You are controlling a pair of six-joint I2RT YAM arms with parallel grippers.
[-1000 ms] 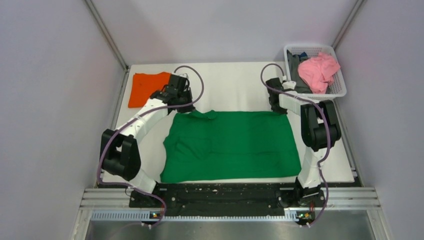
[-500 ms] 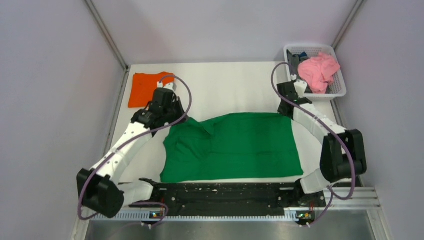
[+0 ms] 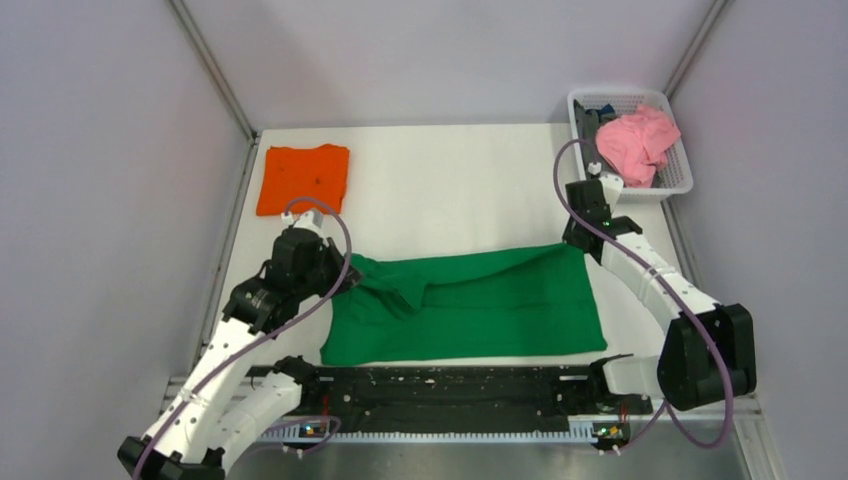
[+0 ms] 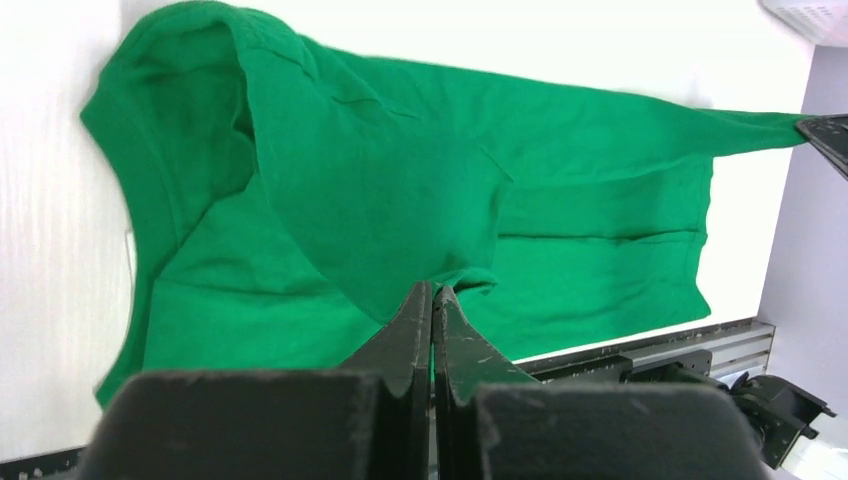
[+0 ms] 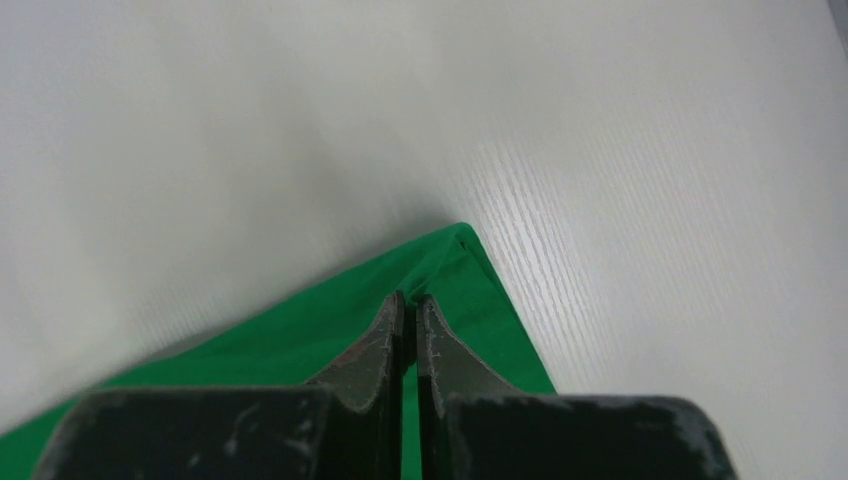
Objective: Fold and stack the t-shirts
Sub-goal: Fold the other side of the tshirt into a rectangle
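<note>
White table | basket far right, orange t-shirt far left | left gripper, right gripper clamp green t-shirt

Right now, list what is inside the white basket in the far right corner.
A crumpled pink garment fills most of the white basket, with darker cloth, grey with a bit of blue, tucked at its left side. Whatever lies under them is covered.

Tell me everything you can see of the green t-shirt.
The green t-shirt is plain, soft bright-green cloth, lying wide across the near half of the white table. Its far edge is lifted and partly folded toward the near edge, bunched at the left. The left gripper pinches its far-left part, the right gripper its far-right corner.
</note>
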